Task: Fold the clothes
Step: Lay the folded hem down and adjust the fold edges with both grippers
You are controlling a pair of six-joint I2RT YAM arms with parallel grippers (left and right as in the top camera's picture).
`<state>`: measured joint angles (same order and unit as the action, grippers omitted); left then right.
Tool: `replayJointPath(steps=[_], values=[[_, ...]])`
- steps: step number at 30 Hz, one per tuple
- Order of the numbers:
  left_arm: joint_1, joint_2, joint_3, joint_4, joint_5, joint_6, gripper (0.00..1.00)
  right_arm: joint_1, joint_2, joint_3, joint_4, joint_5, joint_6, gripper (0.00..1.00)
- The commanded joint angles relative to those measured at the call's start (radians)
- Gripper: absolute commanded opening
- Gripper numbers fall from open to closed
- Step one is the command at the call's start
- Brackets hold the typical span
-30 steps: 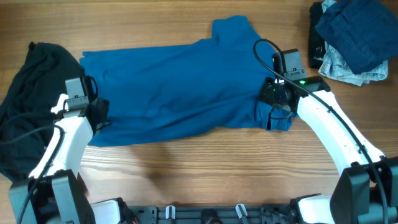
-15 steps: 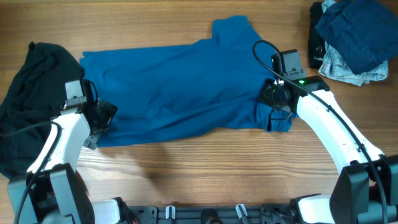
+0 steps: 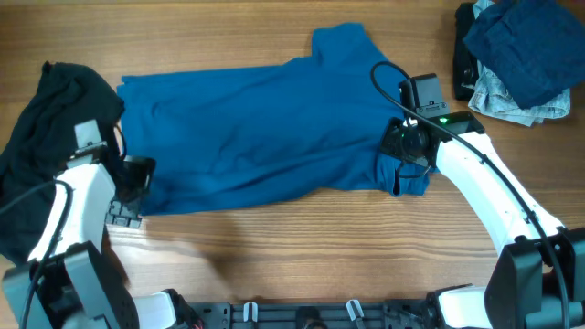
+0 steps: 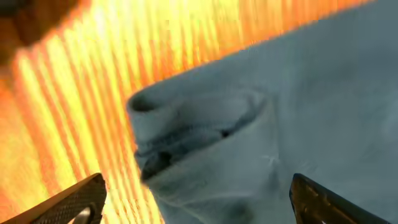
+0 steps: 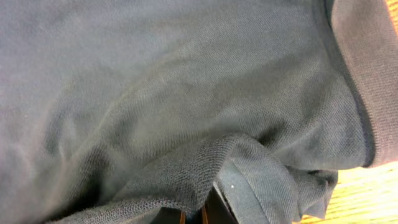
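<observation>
The clothes are a large teal-blue shirt (image 3: 265,137) lying spread across the middle of the table and a black garment (image 3: 37,155) heaped at the left edge. My left gripper (image 3: 134,189) stands open at the shirt's near-left corner, holding nothing. In the left wrist view its gripper (image 4: 196,205) has wide-apart fingertips (image 4: 74,199) straddling the shirt's rolled hem (image 4: 186,118). My right gripper (image 3: 402,151) sits on the shirt's right end. In the right wrist view the gripper (image 5: 199,214) is shut on a raised fold of the shirt (image 5: 155,81).
A heap of navy and pale-denim cloth (image 3: 512,55) lies at the back right corner. Bare wooden table (image 3: 320,247) runs along the front, below the shirt. The black garment lies right behind my left arm.
My left gripper opened, let go of the shirt's left edge and drew back toward the front. The right arm and the shirt stayed put.
</observation>
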<state>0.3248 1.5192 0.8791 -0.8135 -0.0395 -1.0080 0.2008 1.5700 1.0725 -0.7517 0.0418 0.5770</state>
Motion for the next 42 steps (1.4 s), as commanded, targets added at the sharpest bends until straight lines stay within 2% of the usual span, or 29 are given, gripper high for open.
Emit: replayJointPath(steps=[1, 7, 9, 10, 13, 15, 16, 21, 27, 31, 42], values=[[0.026, -0.025, 0.027, -0.010, 0.055, -0.100, 0.96, -0.006, 0.013, 0.019, -0.002, -0.005, -0.012, 0.05], [0.024, 0.050, 0.019, -0.003, 0.131, -0.123, 0.94, -0.006, 0.013, 0.019, -0.006, -0.005, -0.012, 0.05], [0.024, 0.069, 0.019, 0.003, 0.138, -0.127, 0.89, -0.006, 0.013, 0.019, -0.010, -0.005, -0.012, 0.05], [0.024, 0.080, 0.017, 0.013, 0.136, -0.127, 0.83, -0.006, 0.013, 0.019, -0.010, -0.005, -0.012, 0.04], [0.024, 0.108, 0.016, 0.032, 0.128, -0.126, 0.78, -0.006, 0.013, 0.019, -0.010, -0.005, -0.012, 0.05], [0.024, 0.117, 0.016, 0.052, 0.125, -0.126, 0.63, -0.006, 0.013, 0.019, -0.012, -0.005, -0.012, 0.04], [0.024, 0.117, 0.016, 0.059, 0.124, -0.126, 0.51, -0.006, 0.013, 0.019, -0.012, -0.005, -0.012, 0.04], [0.024, 0.117, 0.016, 0.065, 0.117, -0.126, 0.04, -0.006, 0.013, 0.019, -0.009, -0.004, -0.013, 0.04], [0.024, 0.093, 0.023, 0.070, 0.117, -0.125, 0.04, -0.013, 0.013, 0.020, 0.071, 0.030, -0.056, 0.04], [0.024, 0.082, 0.032, 0.172, 0.117, -0.123, 0.04, -0.036, 0.014, 0.019, 0.187, 0.029, -0.080, 0.04], [0.024, 0.084, 0.032, 0.375, 0.115, -0.123, 0.04, -0.036, 0.175, 0.019, 0.228, 0.014, -0.079, 0.04]])
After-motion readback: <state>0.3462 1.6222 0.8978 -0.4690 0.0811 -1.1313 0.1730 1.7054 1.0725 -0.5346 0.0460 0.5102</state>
